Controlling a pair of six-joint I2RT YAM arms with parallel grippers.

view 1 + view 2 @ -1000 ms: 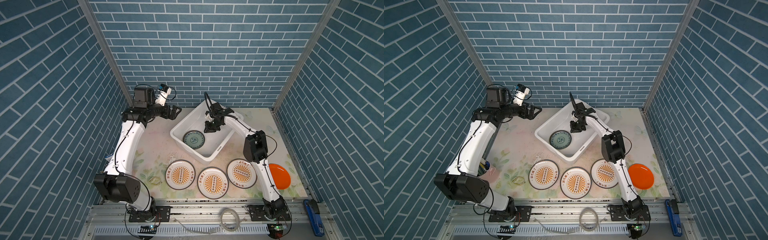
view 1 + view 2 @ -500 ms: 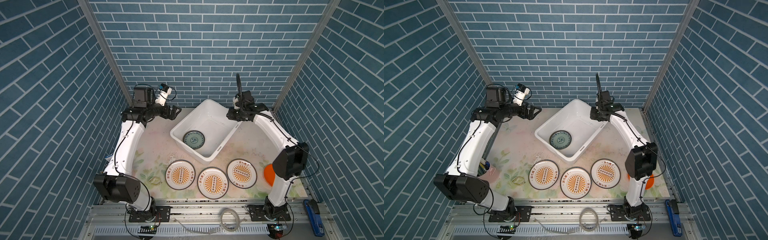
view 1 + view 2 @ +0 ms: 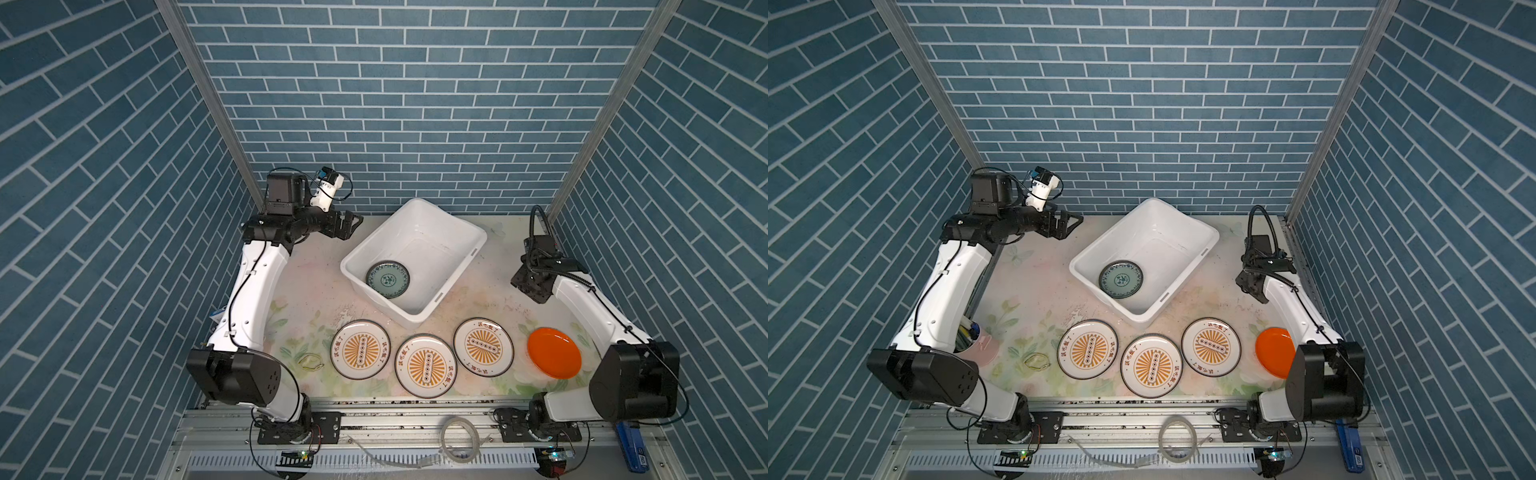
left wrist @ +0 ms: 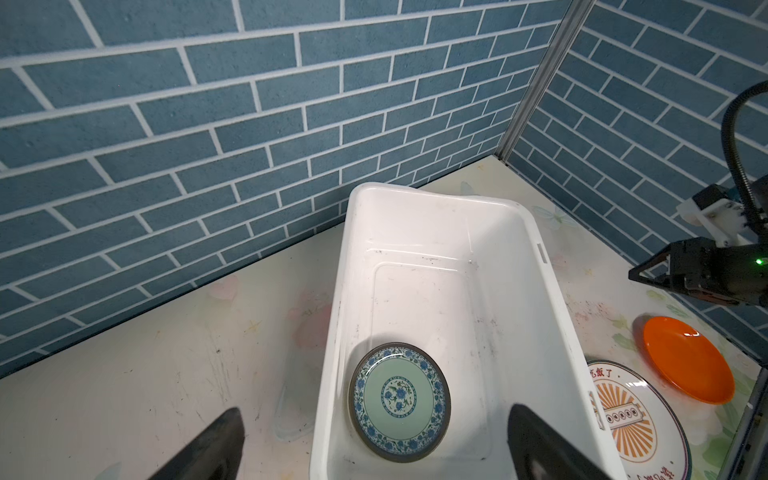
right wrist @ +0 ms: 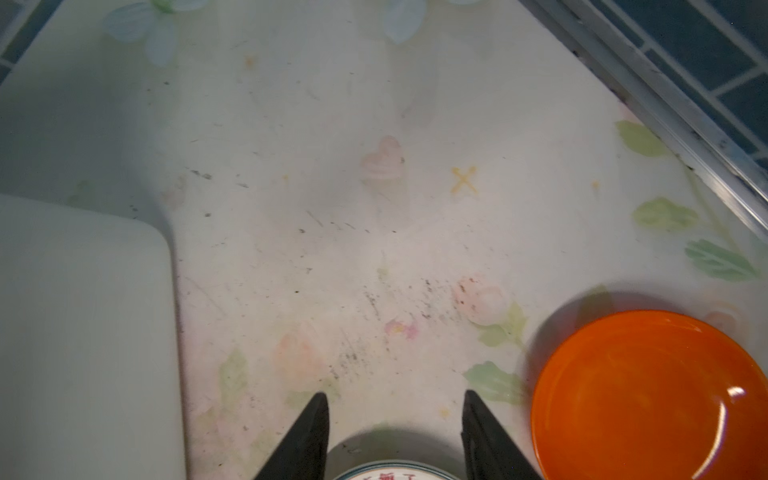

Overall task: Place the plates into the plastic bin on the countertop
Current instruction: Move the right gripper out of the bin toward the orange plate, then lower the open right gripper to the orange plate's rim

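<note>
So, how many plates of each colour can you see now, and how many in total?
White sunburst plates: 3, on the countertop
Plain orange plate: 1, on the countertop
Teal-patterned plate: 1, in the plastic bin
Total: 5

bright, even overhead light | soft shadows | top views sharp | right wrist view blurred
</note>
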